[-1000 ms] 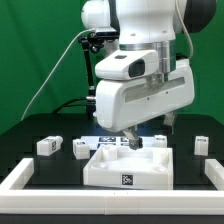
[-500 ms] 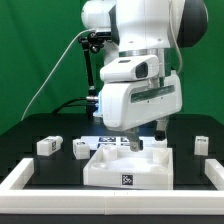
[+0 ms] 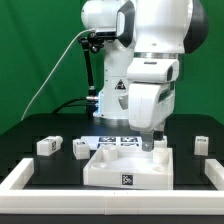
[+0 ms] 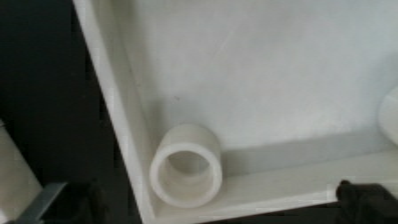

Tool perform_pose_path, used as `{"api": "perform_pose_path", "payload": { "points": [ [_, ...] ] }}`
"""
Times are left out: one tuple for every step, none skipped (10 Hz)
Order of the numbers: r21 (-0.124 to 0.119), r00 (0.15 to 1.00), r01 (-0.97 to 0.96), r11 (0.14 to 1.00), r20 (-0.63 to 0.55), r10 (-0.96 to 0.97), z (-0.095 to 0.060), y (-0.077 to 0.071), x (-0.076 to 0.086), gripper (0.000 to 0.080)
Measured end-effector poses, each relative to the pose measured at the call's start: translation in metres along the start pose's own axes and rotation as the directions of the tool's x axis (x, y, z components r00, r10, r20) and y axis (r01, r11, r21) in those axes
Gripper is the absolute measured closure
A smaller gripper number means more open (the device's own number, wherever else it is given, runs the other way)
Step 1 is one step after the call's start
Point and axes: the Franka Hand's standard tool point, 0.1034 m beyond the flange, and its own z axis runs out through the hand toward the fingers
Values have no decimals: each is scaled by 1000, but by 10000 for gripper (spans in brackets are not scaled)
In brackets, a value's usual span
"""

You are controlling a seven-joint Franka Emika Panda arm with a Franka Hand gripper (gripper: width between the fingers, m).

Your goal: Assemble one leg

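Note:
The large white square part [image 3: 125, 168] with a raised rim lies at the front middle. My gripper [image 3: 150, 142] hangs straight down over its far corner on the exterior view's right. In the wrist view the gripper [image 4: 206, 198] is open and empty, with the dark fingertips [image 4: 361, 194] wide apart on either side of the part's corner. A round socket [image 4: 187, 165] lies between them by the rim. Small white legs with marker tags lie loose on the black table: two on the exterior view's left [image 3: 48, 145] [image 3: 80, 148] and two on its right [image 3: 200, 144].
The marker board [image 3: 118, 141] lies flat behind the square part. A low white wall [image 3: 25, 178] borders the table at the front and sides. A green backdrop stands behind the arm.
The arm's wrist has turned and the gripper has shifted slightly toward the exterior view's right, staying near the square part's far right corner. The loose parts have not moved.

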Motion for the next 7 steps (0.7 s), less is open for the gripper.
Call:
{"api": "perform_pose_path", "payload": {
  "points": [
    [0, 1000, 1, 1000, 0, -1, 0, 0, 0, 150],
    [-8, 999, 47, 999, -4, -47, 2, -2, -1, 150],
    [-13, 993, 116, 993, -10, -116, 7, -14, -8, 150],
    [0, 987, 158, 987, -5, -158, 9, -27, -15, 150],
    [9, 987, 161, 987, -2, -161, 10, -35, -19, 150],
    [20, 987, 158, 987, -2, -158, 14, -46, -25, 150],
    [31, 988, 153, 988, 0, -153, 18, -54, -30, 150]
  ]
}}
